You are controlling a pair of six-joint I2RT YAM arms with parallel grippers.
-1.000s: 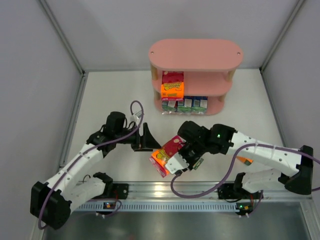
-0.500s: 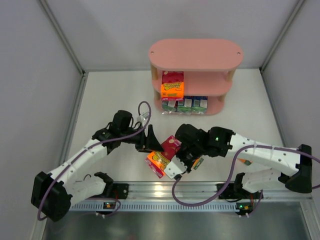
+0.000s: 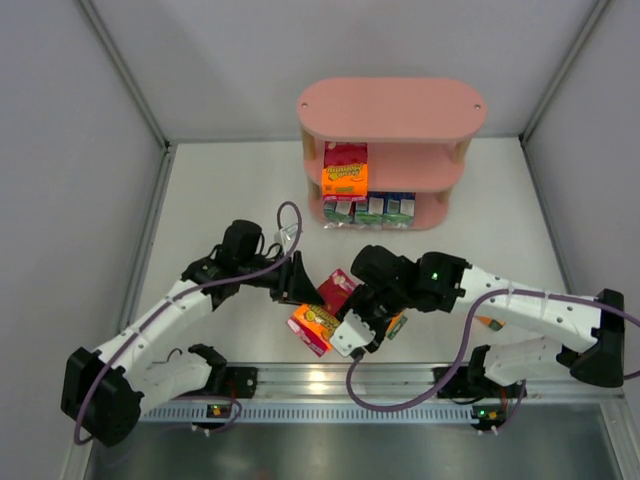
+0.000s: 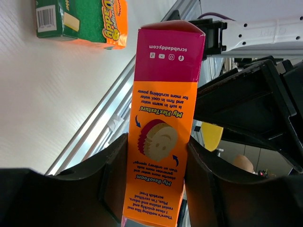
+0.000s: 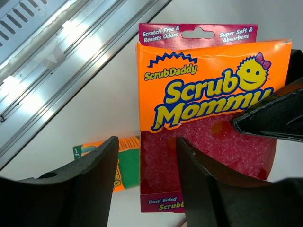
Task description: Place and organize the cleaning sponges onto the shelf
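Observation:
An orange-and-magenta sponge pack (image 3: 322, 312) hangs above the table between the two arms. My left gripper (image 3: 303, 288) is shut on it; in the left wrist view the pack (image 4: 163, 118) fills the gap between the fingers of the left gripper (image 4: 156, 144). My right gripper (image 3: 352, 328) is open, its fingers beside the pack's lower edge (image 5: 208, 109) without clamping it. A green-and-orange pack (image 3: 397, 325) lies flat on the table under the right arm. The pink shelf (image 3: 390, 105) stands at the back, with an orange-and-magenta pack (image 3: 344, 170) on the middle tier and blue/green-and-white packs (image 3: 368, 210) on the bottom.
The metal rail (image 3: 400, 380) runs along the table's near edge just below both grippers. Grey walls close the left and right sides. The green-and-orange pack also shows in the left wrist view (image 4: 85, 19) and in the right wrist view (image 5: 120, 163).
My left gripper has swung right to the pack and closed on it. The pack and my right gripper have shifted slightly left and toward the rail.

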